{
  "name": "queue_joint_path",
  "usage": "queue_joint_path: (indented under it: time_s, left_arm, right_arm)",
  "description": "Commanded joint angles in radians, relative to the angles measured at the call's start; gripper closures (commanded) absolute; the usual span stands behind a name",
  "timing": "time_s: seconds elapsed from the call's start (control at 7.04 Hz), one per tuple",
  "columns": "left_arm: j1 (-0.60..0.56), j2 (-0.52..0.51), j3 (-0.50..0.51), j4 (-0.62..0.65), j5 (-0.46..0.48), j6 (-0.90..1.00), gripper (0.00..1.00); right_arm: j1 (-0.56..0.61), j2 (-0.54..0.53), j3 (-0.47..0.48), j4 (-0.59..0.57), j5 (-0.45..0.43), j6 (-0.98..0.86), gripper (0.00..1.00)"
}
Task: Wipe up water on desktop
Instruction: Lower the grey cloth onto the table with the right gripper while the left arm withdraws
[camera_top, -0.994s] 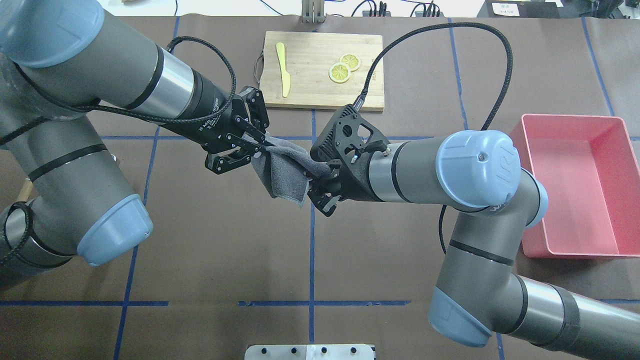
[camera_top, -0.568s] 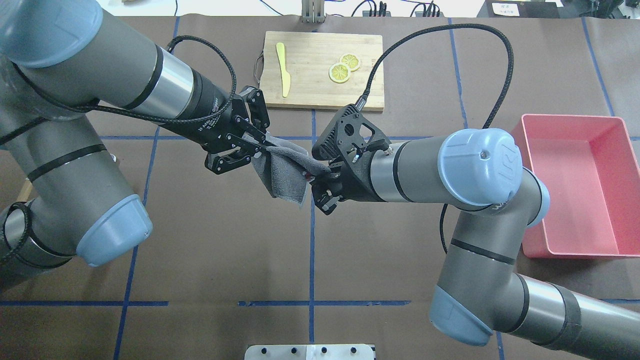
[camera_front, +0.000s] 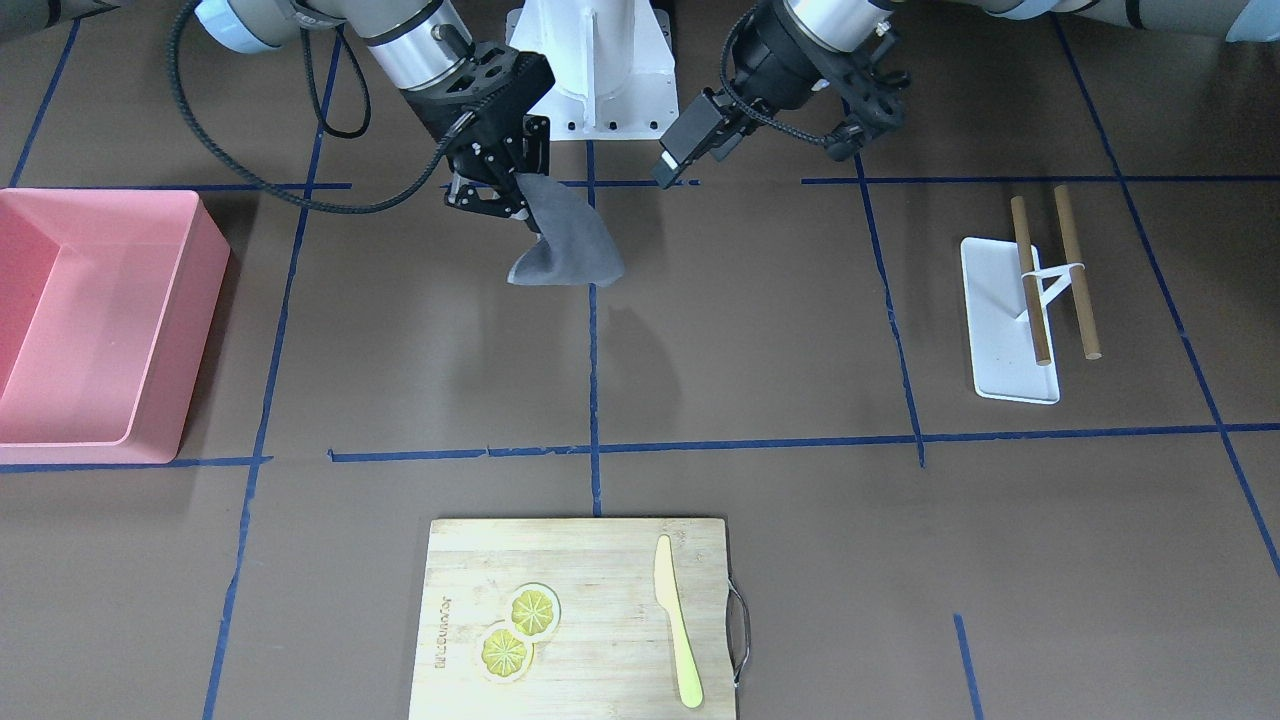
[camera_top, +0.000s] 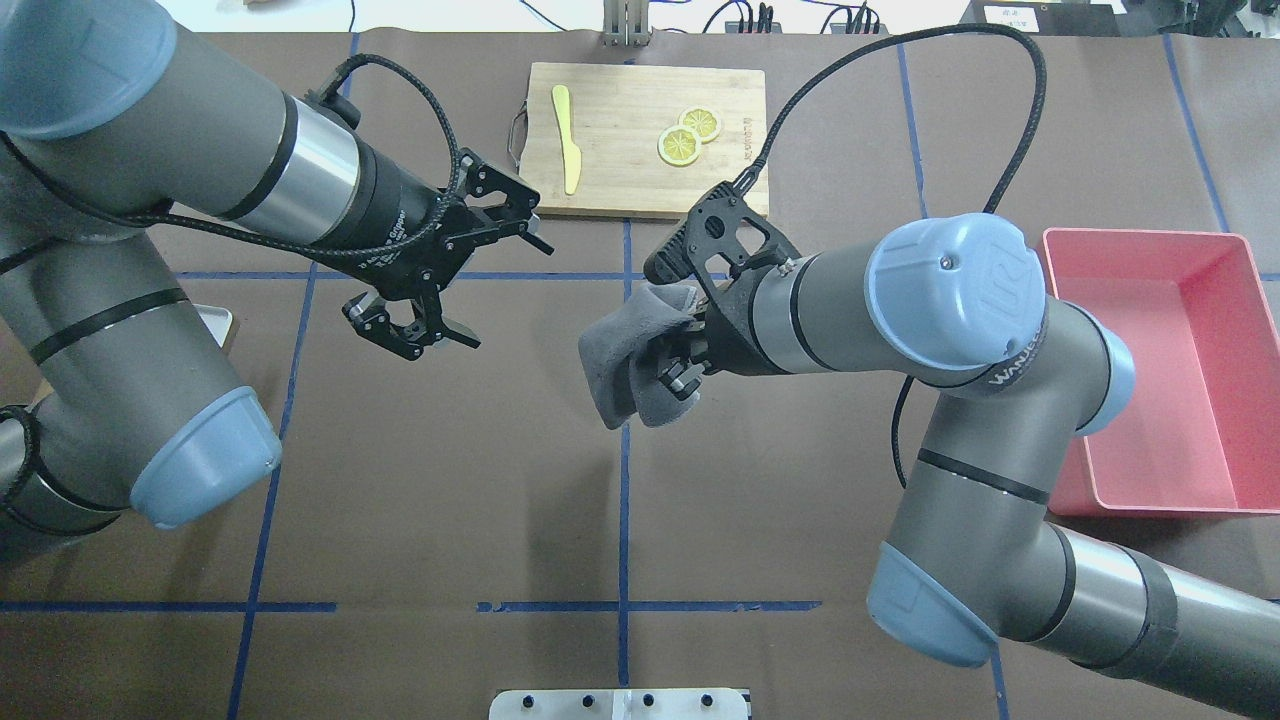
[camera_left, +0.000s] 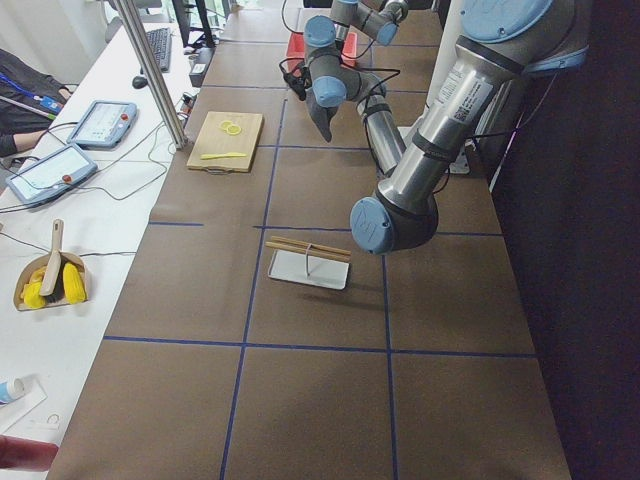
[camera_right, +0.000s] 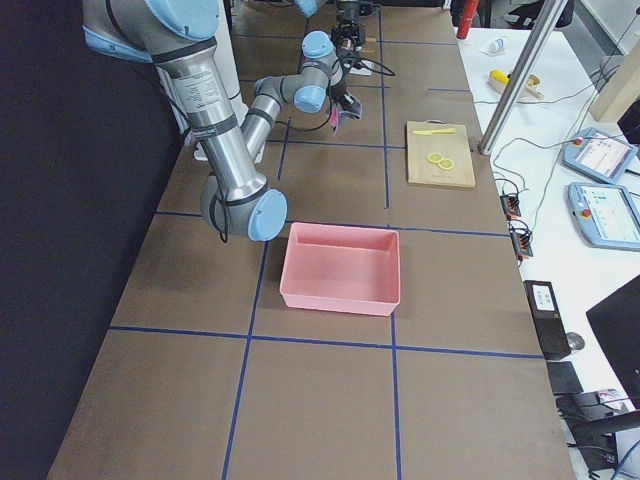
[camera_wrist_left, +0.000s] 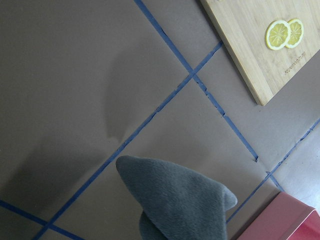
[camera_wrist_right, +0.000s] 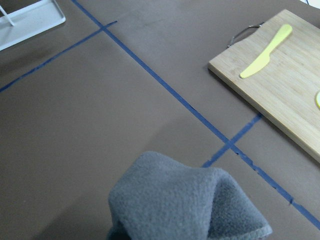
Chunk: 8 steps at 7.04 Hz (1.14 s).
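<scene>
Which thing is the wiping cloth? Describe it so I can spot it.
Start at the dark-brown desktop with blue tape lines and find the right gripper near its middle, on the robot's side of the cutting board. The cloth is the dark grey fuzzy bundle hanging from its fingers, the only soft thing in view.

I see the desktop (camera_top: 450, 480). It is big, flat and dark brown. Thin blue tape lines (camera_top: 624, 520) cut it into squares. A wooden board (camera_top: 620, 185) lies on it at the side far from the robot, near the middle. A pink box (camera_front: 210, 300) sits on the robot's right side. A white stand (camera_front: 990, 320) with two brown sticks sits on the robot's left side.
</scene>
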<state>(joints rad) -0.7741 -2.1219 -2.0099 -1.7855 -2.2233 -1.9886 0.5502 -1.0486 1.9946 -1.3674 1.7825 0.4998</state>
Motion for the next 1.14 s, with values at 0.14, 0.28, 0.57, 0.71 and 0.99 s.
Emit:
queue_joint_path:
  time_s: [0.14,0.28,0.57,0.71,0.99]
  left_arm:
    - [-0.051,0.164,-0.081,0.18,0.007,0.634,0.0]
    - [-0.077,0.221,-0.09,0.23,0.007,0.856,0.0]
    - [-0.185,0.424,-0.102,0.245,0.017,1.291,0.0]
    - [-0.274,0.524,-0.095,0.247,0.014,1.515,0.0]
    - [-0.452,0.684,-0.061,0.248,0.01,1.799,0.0]
  right_arm:
    - [0.045,-0.001,0.016,-0.163,0.003,0.229,1.0]
    - [0.071,-0.007,0.016,-0.189,0.077,0.334,1.0]
    - [0.128,-0.002,0.021,-0.295,0.161,0.397,1.0]
    - [0.143,-0.002,0.02,-0.35,0.176,0.402,1.0]
    - [0.151,-0.016,0.02,-0.409,0.195,0.404,1.0]
